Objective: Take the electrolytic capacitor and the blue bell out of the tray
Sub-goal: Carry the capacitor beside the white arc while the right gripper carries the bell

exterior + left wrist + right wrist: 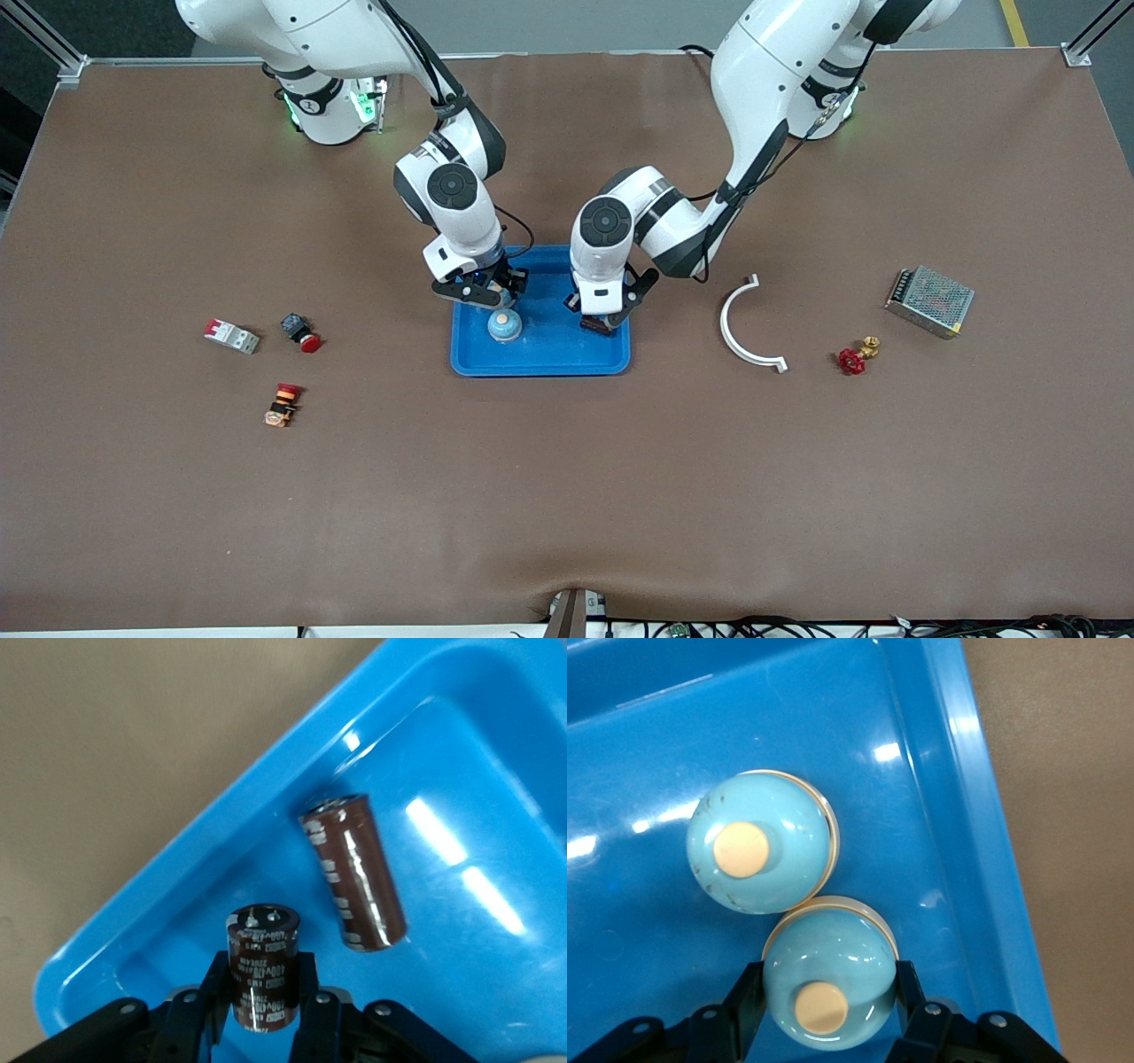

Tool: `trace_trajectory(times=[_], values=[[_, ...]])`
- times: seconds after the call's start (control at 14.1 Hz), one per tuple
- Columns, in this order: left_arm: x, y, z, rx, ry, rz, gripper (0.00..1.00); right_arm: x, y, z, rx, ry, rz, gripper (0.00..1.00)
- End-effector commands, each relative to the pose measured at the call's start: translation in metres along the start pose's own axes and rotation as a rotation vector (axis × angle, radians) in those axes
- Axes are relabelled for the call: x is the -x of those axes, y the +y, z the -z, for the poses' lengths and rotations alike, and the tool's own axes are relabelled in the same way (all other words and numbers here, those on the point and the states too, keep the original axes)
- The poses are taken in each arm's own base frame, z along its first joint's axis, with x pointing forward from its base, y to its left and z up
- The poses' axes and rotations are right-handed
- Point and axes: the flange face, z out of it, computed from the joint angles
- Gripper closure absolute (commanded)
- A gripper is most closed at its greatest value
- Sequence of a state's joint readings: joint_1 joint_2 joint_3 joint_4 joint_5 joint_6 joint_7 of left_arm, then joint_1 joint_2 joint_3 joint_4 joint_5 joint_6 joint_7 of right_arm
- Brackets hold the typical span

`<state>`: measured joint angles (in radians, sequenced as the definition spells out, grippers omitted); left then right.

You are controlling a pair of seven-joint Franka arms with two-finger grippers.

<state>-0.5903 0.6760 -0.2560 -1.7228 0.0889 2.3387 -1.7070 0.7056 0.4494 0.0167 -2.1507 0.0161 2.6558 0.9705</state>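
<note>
Orange-and-red button switch (283,405): lying on the counter (567,496) nearest the front camera, toward the right arm's end.
Red-capped switch (301,333) and white breaker (232,336): lying just farther from the camera than that switch, near each other.
Blue tray (540,359): sitting mid-counter, holding both grippers' loads.
Right gripper (826,1010): hanging over the tray, its fingers (749,992) clamping a blue bell (826,979).
Second blue bell (760,842): resting on the tray floor, touching the held one; in the front view one bell (504,325) is showing below the right gripper (483,297).
Left gripper (264,1001): hanging over the tray, its fingers (215,988) gripping a brown capacitor (263,967) lying on its side.
Second brown capacitor (354,873): lying on its side in the tray, near the tray wall.
White curved bracket (742,324), red valve (856,356), metal power supply (929,301): lying toward the left arm's end, apart from one another.
</note>
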Motion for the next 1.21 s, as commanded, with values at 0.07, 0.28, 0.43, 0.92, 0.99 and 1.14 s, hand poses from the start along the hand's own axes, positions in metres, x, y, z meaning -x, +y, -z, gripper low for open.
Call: trace_trajectory(times=[0.07, 0.28, 0.43, 0.92, 0.99, 1.14], values=[[-0.022, -0.007, 0.094, 0.012, 0.089, -0.027, 1.00, -0.018, -0.017, 0.053, 0.091, -0.057, 0.027, 1.00], [-0.076, -0.026, 0.158, -0.029, 0.119, -0.114, 1.00, -0.072, 0.003, 0.133, 0.188, -0.172, 0.176, 1.00], [-0.119, -0.043, 0.176, -0.077, 0.118, -0.166, 1.00, -0.114, 0.050, 0.166, 0.154, -0.188, 0.315, 1.00], [-0.228, -0.133, 0.139, -0.171, 0.076, -0.297, 1.00, -0.258, 0.252, 0.180, 0.108, -0.142, 0.714, 1.00], [-0.228, -0.142, 0.119, -0.165, 0.077, -0.306, 1.00, -0.272, 0.275, 0.173, 0.105, -0.124, 0.769, 1.00], [-0.250, -0.158, 0.094, -0.154, 0.103, -0.326, 1.00, -0.303, 0.322, 0.156, 0.099, -0.075, 0.862, 1.00]])
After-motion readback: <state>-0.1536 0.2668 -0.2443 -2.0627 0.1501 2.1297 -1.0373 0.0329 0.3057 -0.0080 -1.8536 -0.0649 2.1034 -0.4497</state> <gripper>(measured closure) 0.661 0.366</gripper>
